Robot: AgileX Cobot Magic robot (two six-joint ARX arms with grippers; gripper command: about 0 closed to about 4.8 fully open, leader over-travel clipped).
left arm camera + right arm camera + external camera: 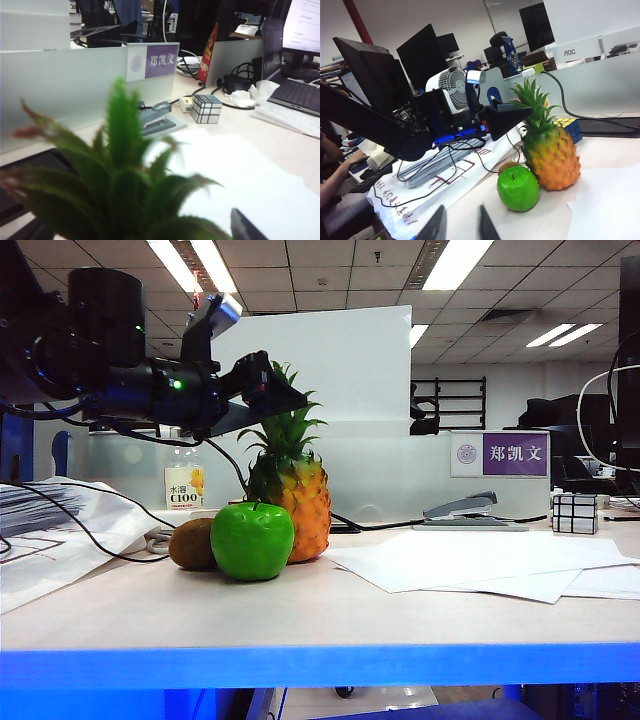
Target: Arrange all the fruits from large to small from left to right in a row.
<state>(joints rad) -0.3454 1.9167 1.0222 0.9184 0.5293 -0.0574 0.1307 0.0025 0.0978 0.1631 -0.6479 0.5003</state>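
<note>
Spiky pineapple (pixel 300 505), glossy apple (pixel 252 540), fuzzy kiwi (pixel 192 544); left hand (pixel 285 390) agape, right hand (pixel 460 225) nearly shut

Pale wood surface (pixel 330 615) carries kiwi (pixel 192 544), apple (pixel 252 540) and pineapple (pixel 297 502) clustered left; white papers (pixel 480 565) right; stapler (pixel 470 511) and cube (pixel 574 512) far right.

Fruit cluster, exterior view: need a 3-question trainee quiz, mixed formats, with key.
1. True or false: the kiwi stands apart from the green apple.
2. The left gripper hovers over: A) silver cube B) pineapple crown C) stapler.
3. Fill in: both the left gripper and the right gripper are ____.

Key: 1 false, they look to be touching; 2 B; 3 holding nothing.
</note>
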